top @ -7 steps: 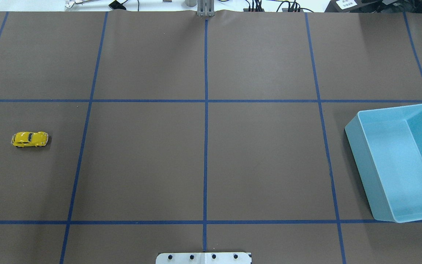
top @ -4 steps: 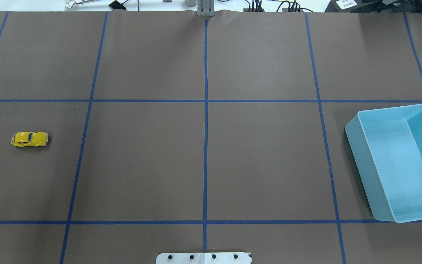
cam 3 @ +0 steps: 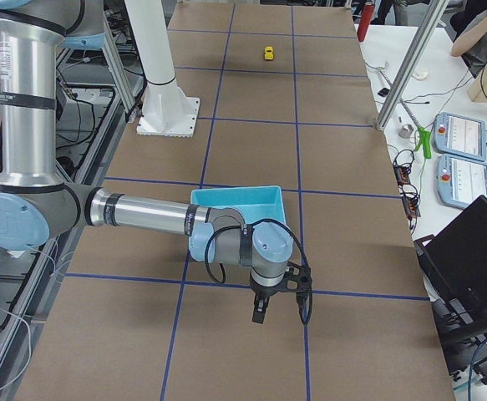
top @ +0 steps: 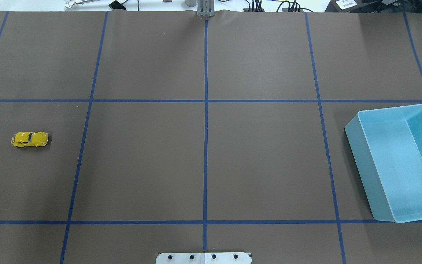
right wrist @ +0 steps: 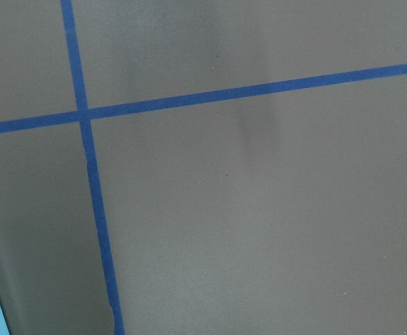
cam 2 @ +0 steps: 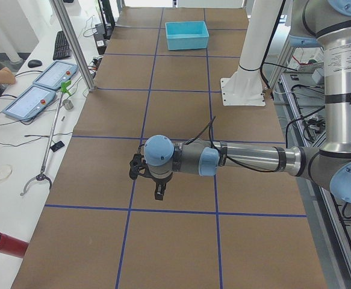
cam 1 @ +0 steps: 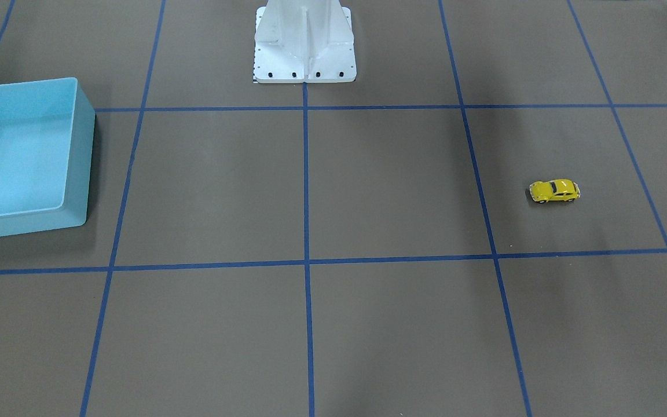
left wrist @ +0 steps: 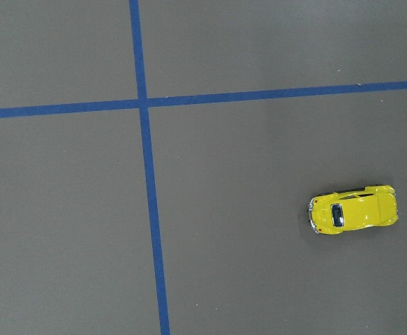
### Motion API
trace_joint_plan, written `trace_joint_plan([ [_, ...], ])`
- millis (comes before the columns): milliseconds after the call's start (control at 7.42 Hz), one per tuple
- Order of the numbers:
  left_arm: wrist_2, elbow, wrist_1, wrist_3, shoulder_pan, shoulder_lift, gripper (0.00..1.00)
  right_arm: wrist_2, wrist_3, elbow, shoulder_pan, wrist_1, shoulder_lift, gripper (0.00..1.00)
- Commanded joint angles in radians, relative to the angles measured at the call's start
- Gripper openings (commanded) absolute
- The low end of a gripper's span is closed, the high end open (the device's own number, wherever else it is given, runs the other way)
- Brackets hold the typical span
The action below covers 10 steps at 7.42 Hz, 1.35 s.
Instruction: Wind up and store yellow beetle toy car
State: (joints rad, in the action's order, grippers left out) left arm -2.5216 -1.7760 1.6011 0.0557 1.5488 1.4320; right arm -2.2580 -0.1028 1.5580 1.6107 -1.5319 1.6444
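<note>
Only left arm moved; yellow beetle toy car [top: 30, 139] static | left end effector [cam 2: 157, 191], right end effector [cam 3: 264, 311]: open | bin [top: 364, 161] cropped

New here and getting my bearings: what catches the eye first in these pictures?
The tiny yellow beetle toy car sits alone at the robot's left on the brown, blue-taped table. The empty light blue bin stands far across, at its right. The left arm and right arm hang above those ends.

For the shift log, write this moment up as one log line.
yellow beetle toy car: on wheels, robot's left side, ungrasped | light blue bin: right side, without car | left gripper, right gripper: open
</note>
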Motion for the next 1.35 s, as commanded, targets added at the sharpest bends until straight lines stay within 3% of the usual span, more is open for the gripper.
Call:
trace_joint_plan([
  [0, 0.009, 0.022, -0.016, 0.23, -0.003, 0.001, 1.0, 0.0, 0.0, 0.001, 0.0, 0.0, 0.0, 1.0],
  [270, 0.024, 0.033, -0.053, 0.321, -0.003, 0.027, 1.0, 0.0, 0.0, -0.001, 0.0, 0.001, 0.0, 1.0],
  [404, 0.083, 0.015, -0.047, 0.358, -0.004, 0.039, 1.0, 0.0, 0.0, 0.001, 0.0, 0.001, 0.0, 1.0],
  [674, 0.095, -0.01, -0.05, 0.67, -0.068, 0.044, 1.0, -0.005, 0.0, 0.001, 0.0, 0.0, 0.0, 1.0],
  [1213, 0.098, -0.025, 0.073, 0.688, -0.293, 0.057, 1.0, -0.025, 0.0, 0.001, 0.0, 0.0, 0.002, 1.0],
])
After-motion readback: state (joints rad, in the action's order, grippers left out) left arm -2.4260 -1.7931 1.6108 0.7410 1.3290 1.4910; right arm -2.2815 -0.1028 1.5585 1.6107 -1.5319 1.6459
